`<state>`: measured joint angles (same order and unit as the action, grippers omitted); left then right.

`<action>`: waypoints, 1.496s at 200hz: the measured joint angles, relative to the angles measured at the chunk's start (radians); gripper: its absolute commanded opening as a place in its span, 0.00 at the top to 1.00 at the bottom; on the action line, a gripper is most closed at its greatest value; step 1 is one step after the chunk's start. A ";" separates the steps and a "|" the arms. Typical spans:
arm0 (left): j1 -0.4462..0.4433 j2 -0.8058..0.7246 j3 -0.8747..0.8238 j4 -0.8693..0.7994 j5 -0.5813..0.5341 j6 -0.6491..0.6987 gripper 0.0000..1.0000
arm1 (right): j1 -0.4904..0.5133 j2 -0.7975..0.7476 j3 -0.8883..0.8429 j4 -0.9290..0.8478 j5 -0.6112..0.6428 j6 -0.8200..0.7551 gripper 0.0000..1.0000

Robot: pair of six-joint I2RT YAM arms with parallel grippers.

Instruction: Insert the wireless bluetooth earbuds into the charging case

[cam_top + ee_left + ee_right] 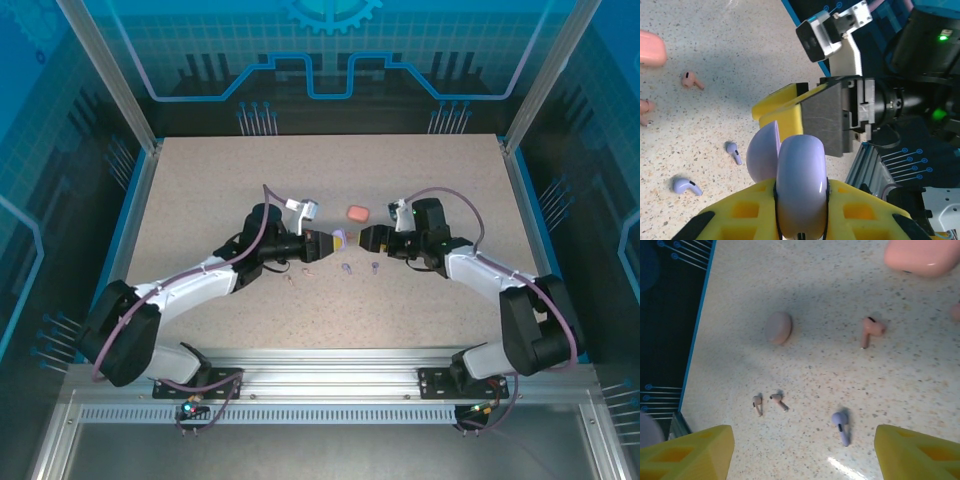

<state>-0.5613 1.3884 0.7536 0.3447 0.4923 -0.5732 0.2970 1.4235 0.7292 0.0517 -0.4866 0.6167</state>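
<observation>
Speckled beige tabletop (pixel 200 190) inside a blue-lit cage, and both arms meet nose to nose in the middle. The left gripper (pixel 328 241) is clamped tight on the purple charging case (pixel 801 170), which has its lid flipped up and looks lifted off the surface. The right gripper (pixel 366 238) sits right beside that lid, fingers spread wide with nothing between them. The purple earbuds (pixel 733 151) lie loose on the table below, apart from each other and not in the case yet. A coral earbud (pixel 870 330) and the beige pair (pixel 757 404) are scattered nearby, with the coral case (pixel 922 257) further back.

What worries us from here:
- That right finger is so close to the lid that a small nudge could snap it shut or twist the case in the grip.
- The buds are tiny next to those chunky yellow fingers, so a slightly off pinch probably skids or flicks one away.
- With three colours mixed together, grabbing the wrong bud is easy.
- A bud picked up with its stem pointing the wrong way likely won't seat.
</observation>
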 measured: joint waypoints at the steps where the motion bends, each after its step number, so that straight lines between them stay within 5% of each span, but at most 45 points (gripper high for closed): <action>1: 0.000 0.000 0.000 0.000 0.000 0.000 1.00 | 0.000 0.000 0.000 0.000 0.000 0.000 0.26; 36: 0.000 -0.002 -0.004 0.001 0.003 -0.001 1.00 | -0.003 -0.079 -0.027 0.005 -0.045 0.018 0.26; 128: 0.000 0.005 -0.005 0.096 0.062 -0.061 1.00 | -0.002 -0.113 -0.032 0.107 -0.225 0.054 0.46; 227: 0.000 0.038 -0.003 0.113 0.078 -0.083 1.00 | 0.023 -0.087 -0.021 0.126 -0.252 0.053 0.52; 299: 0.002 0.040 0.003 0.113 0.074 -0.083 1.00 | 0.033 -0.041 0.000 0.144 -0.259 0.053 0.65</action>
<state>-0.5598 1.4288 0.7567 0.4580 0.5667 -0.6563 0.3298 1.3827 0.7288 0.1955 -0.7460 0.6693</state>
